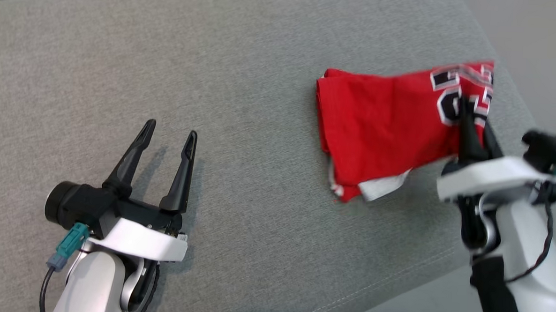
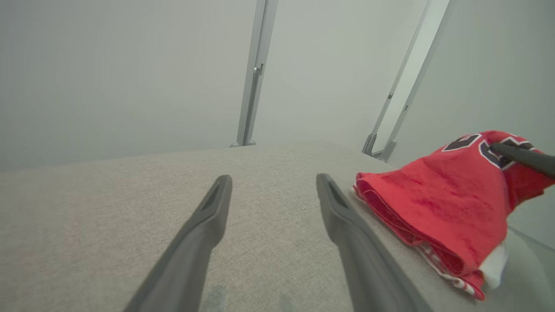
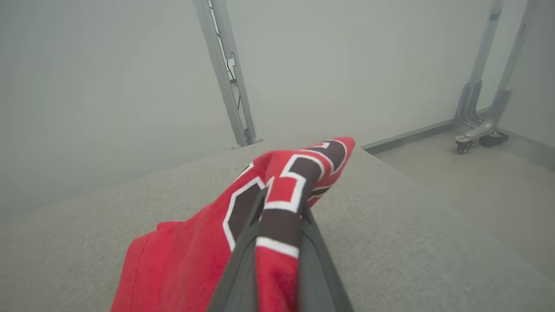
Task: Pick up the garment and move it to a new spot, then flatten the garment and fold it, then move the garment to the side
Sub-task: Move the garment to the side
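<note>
Garment (image 1: 382, 127) red, folded, blk/wht lettering; right tool (image 1: 476, 115) pinching edge.

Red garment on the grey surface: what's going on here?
The right gripper is shut on the lettered end of the folded red garment, holding that end raised above the grey padded surface while the other end rests on it. The left gripper is open and empty, apart from the garment, off to the robot's left.
</note>
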Controlling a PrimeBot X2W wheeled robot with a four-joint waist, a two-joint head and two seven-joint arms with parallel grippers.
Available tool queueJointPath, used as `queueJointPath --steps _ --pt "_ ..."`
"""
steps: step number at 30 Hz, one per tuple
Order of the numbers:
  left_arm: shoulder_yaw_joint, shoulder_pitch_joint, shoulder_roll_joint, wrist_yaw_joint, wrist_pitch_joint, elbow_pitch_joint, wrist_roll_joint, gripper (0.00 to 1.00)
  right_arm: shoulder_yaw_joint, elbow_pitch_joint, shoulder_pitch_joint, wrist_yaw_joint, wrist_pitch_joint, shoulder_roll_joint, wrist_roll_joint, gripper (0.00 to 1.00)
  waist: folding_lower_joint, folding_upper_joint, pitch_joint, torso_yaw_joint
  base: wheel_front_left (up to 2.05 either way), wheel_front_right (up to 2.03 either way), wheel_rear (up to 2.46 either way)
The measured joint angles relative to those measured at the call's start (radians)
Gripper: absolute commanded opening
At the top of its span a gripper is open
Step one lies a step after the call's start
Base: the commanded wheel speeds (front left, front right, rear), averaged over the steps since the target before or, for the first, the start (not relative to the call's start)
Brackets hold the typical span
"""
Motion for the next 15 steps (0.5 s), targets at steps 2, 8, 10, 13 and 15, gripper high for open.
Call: queueJointPath --steps 2,8,10,13,15 --pt "-0.005 -0.014 0.002 0.000 0.000 -0.001 -0.001 1.00 -0.001 -0.018 -0.056 0.000 0.000 0.000 -0.023 0.00 0.0000 0.0000 0.015 0.013 0.00 0.00 0.00" --pt "-0.025 -0.061 0.004 0.000 0.000 -0.016 -0.001 1.00 0.025 -0.038 -0.225 0.000 0.000 -0.010 -0.059 0.00 0.0000 0.0000 0.065 0.063 0.00 0.00 0.00" --pt "-0.032 -0.074 0.005 0.000 0.000 -0.022 -0.001 1.00 0.041 -0.029 -0.282 0.000 0.000 -0.027 -0.059 0.00 0.0000 0.0000 0.081 0.083 0.00 0.00 0.00" --pt "-0.043 -0.089 0.010 0.000 0.000 -0.026 -0.002 1.00 0.079 0.032 -0.372 0.000 -0.002 -0.062 -0.059 0.00 0.0000 0.0000 0.101 0.113 0.00 0.00 0.00" --pt "-0.044 -0.096 0.012 0.000 0.000 -0.029 -0.003 1.00 0.119 0.081 -0.430 0.000 -0.003 -0.086 -0.057 0.00 0.0000 0.0000 0.113 0.130 0.00 0.00 0.00"
